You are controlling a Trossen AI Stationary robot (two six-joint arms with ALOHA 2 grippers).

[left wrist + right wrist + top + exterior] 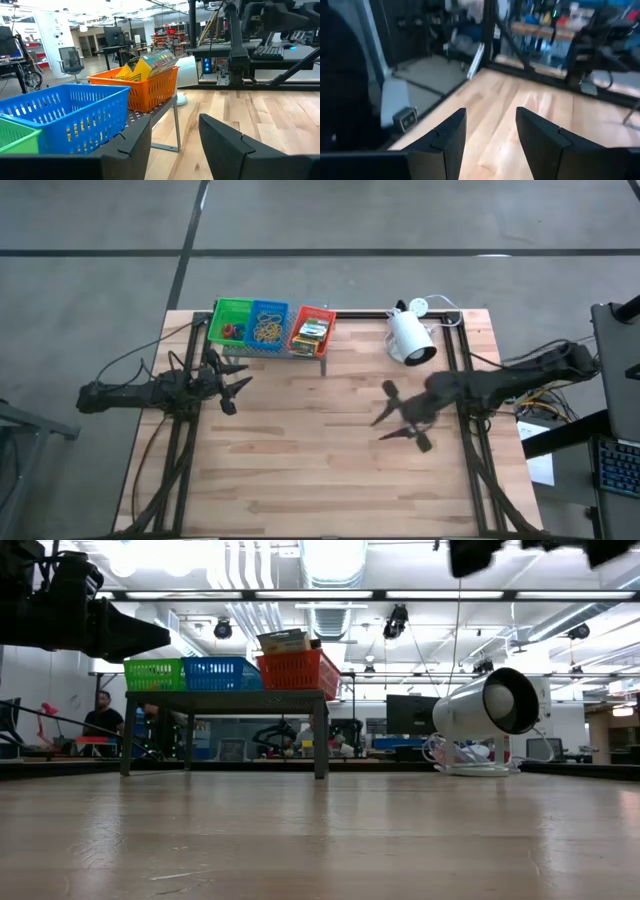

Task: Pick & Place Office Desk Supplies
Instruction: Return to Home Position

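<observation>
Green (231, 322), blue (268, 325) and red-orange (311, 330) plastic trays stand side by side on a grey perforated shelf (272, 353) at the table's far edge. In the green tray lie small red and blue loops (232, 332). Tan rubber bands (267, 330) fill the blue one. Printed card boxes (150, 65) sit in the red-orange one. My left gripper (238, 392) rests open just in front of the shelf, level with the trays. My right gripper (385, 418) hangs open above the bare table right of centre, with nothing between its fingers (445, 135).
A white lamp (410, 338) lies on the table at the far right beside the shelf, its cable (445, 315) looping behind it. Bare wood covers the table's middle and near half. A person (103, 712) sits far off in the room behind.
</observation>
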